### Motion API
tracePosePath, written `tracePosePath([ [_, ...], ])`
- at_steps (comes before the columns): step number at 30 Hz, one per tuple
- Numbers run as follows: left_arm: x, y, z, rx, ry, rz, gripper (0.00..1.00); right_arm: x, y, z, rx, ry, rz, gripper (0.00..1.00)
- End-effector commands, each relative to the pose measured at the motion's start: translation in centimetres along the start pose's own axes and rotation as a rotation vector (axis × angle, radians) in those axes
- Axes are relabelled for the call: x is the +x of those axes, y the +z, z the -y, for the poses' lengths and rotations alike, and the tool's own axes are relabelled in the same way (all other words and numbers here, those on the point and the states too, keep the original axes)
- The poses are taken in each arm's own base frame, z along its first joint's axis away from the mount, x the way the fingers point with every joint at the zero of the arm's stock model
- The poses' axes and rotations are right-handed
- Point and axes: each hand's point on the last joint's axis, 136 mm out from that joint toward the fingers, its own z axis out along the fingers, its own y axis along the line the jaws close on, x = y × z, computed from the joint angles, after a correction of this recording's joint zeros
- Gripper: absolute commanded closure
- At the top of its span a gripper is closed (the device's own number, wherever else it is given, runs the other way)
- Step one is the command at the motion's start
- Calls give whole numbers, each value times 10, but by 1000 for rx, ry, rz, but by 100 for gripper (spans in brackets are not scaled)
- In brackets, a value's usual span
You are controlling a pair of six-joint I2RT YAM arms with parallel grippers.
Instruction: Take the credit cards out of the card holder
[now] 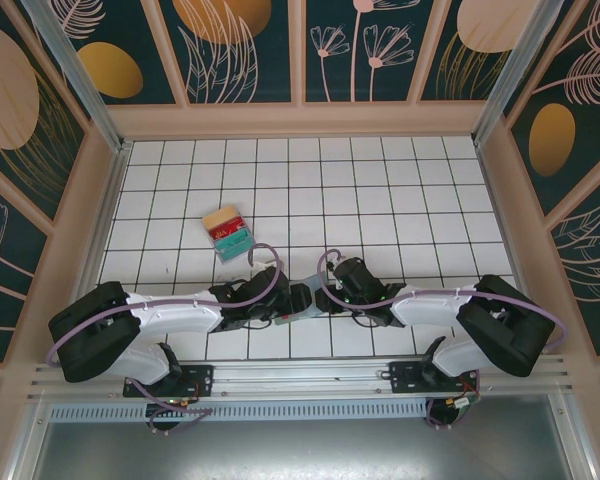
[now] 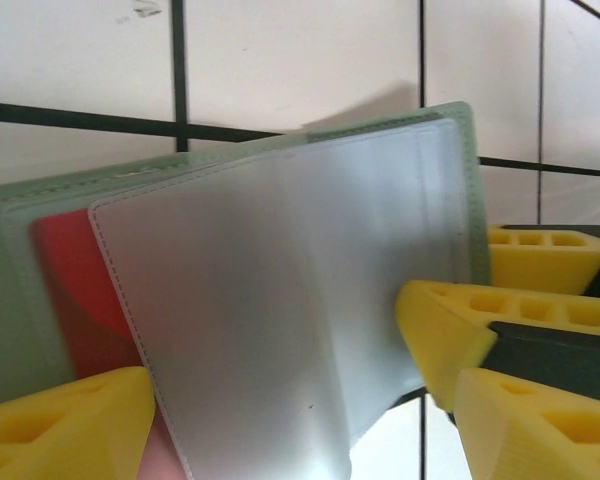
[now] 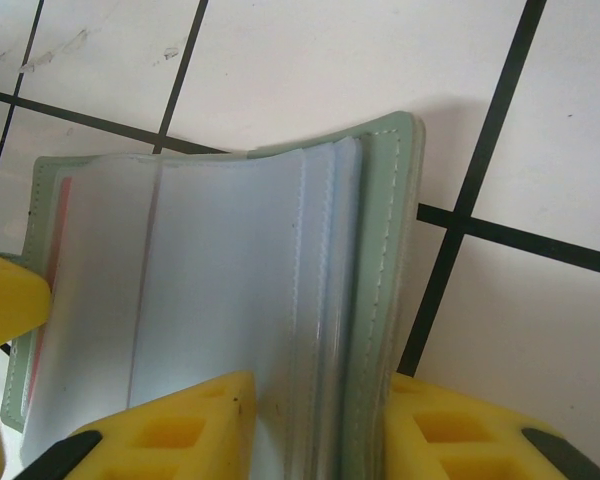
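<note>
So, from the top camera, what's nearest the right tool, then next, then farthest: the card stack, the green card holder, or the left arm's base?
1. Green card holder: held in the right tool, between the arms.
2. Stack of cards: farther back, on the left.
3. Left arm's base: at the near left edge.

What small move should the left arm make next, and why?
Probably close the open left fingers on the red card peeking past the clear sleeve; it sits in the wallet, which the right fingers pinch steady.

Overhead cam; wrist cams close on holder (image 2: 280, 290)
</note>
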Motion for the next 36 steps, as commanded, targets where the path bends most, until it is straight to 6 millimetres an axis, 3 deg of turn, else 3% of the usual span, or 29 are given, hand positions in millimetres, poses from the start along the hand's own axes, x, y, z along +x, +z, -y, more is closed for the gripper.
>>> tracePosePath([
  [1, 1, 1, 13, 48, 4, -8, 21, -1, 2, -5, -11, -5, -11, 66],
  [6, -1, 1, 19, 71, 5, -2, 21, -1, 2, -6, -12, -6, -10, 66],
  [15, -12, -2, 53, 173, 12, 22, 21, -3, 0, -4, -2, -4, 3, 66],
  [25, -14, 10, 83, 221, 26, 4, 21, -23, -27, 9, 31, 46, 141, 65],
  [31, -22, -1, 79, 194, 23, 49, 21, -28, -35, 17, 25, 80, 177, 65],
  [36, -22, -14, 62, 175, 10, 77, 21, -30, -36, 16, 19, 79, 181, 64],
])
